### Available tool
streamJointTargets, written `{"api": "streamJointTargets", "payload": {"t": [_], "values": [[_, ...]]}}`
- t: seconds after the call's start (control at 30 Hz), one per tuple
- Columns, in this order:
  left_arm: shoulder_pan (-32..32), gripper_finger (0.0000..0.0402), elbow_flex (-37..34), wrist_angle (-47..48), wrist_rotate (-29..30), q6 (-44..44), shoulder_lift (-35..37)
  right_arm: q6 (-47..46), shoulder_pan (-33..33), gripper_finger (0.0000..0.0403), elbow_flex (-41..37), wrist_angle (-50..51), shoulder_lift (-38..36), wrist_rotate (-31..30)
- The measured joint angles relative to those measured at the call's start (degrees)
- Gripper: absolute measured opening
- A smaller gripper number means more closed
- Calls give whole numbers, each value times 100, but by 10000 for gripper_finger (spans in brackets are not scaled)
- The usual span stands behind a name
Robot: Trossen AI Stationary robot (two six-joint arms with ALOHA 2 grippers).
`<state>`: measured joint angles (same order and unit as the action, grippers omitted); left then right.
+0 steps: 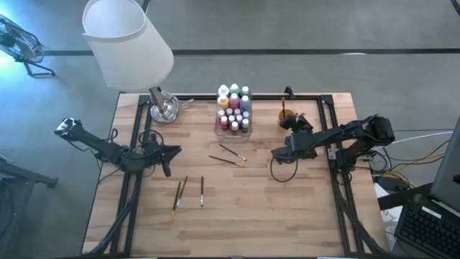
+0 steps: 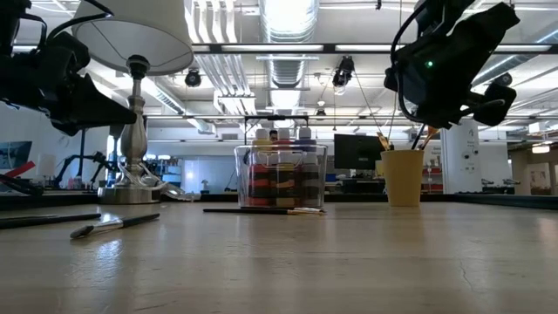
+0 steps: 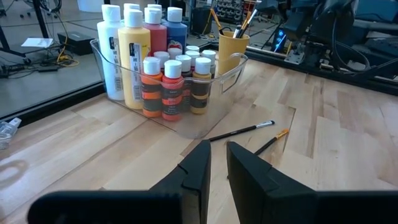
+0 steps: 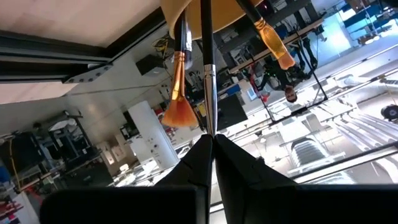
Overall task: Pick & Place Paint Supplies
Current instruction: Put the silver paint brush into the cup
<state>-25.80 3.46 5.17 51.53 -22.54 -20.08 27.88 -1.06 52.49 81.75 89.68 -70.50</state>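
Note:
Several paint bottles with white caps (image 3: 163,87) stand in a clear plastic box (image 1: 233,115) at the far middle of the table. To its right, a small orange cup (image 1: 286,114) holds upright paintbrushes (image 4: 179,93). Two paintbrushes (image 1: 230,157) lie in front of the box. More of them (image 1: 188,193) lie nearer the front. My right gripper (image 4: 211,140) is by the cup, shut on a thin paintbrush. My left gripper (image 3: 217,167) hovers at the table's left. It points at the box, open by a narrow gap, with nothing between its fingers. My right gripper pinches a thin paintbrush between its two fingertips, just past the metal ferrule (image 4: 209,118), at the brush's bristle end. The fingers lie in line with the brush. Its dark handle (image 4: 204,25) runs away from them into the orange cup, among the other brushes.
A table lamp with a white shade (image 1: 129,39) and a metal base (image 1: 164,108) stands at the far left, close to the box. A black frame rail (image 1: 338,180) runs along the table's sides. Bare wood lies in the near half.

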Motion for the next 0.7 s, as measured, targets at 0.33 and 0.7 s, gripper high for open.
{"api": "streamJointTargets", "payload": {"t": [0.33,0.7], "values": [[0,57,0,0,1,0,0,-167,-2,99,0,23,-90,-82],[0,56,0,0,2,2,0,-383,-9,165,139,79,-735,-1216]]}}
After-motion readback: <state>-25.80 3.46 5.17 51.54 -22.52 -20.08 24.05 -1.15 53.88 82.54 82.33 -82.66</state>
